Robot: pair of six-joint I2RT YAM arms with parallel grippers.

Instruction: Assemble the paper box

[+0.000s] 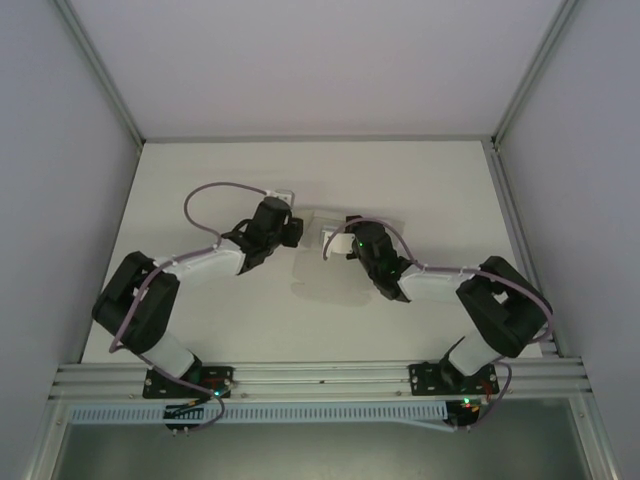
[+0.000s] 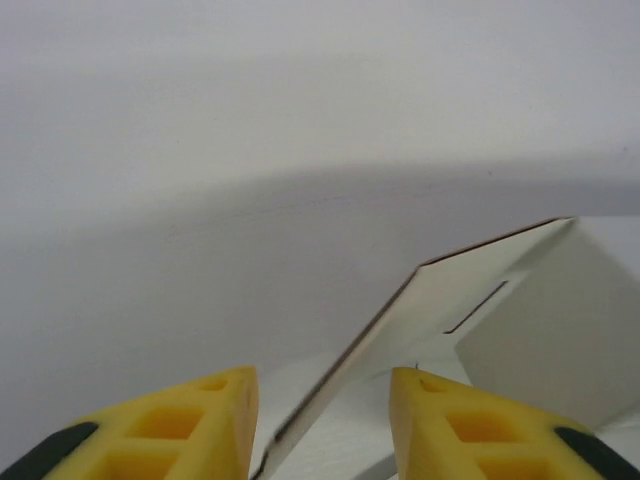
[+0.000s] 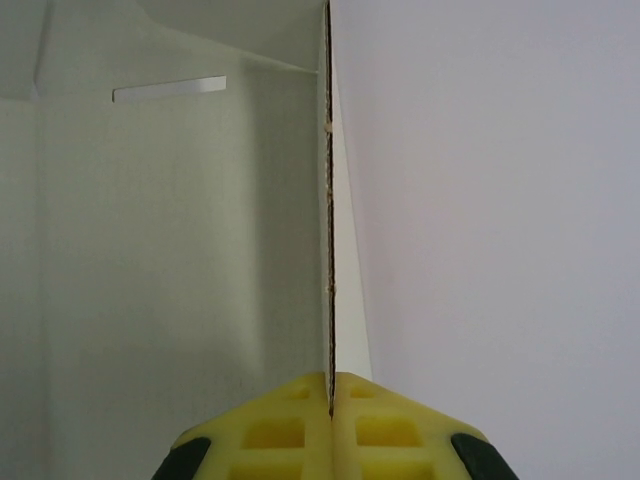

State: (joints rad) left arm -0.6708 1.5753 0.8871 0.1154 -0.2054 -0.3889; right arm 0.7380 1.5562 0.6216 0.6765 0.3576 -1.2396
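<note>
Two tools flanked the paper box [image 1: 318, 222], which sat half-folded on the white desk [image 1: 200, 180] between them. To the box's right, the right tool [image 3: 330, 385] had its yellow pads pressed together on the raw edge of an upright panel, clamping it. To the box's left, the left tool [image 2: 320, 382] stood with its pads apart. A tilted flap rose through the gap between them, near the left pad, and whether it touched that pad could not be told. A narrow slot [image 2: 475, 307] was cut in that flap.

The card looked thin and very light, stiff only across a flat panel and springy at its creases, so a raised flap would probably drop back once let go. Its smooth face would likely slide on the desk unless one side stayed pinned. A hold on a panel's free edge close to a fold line seemed best. Squeezing mid-panel risked bowing or denting the card.
</note>
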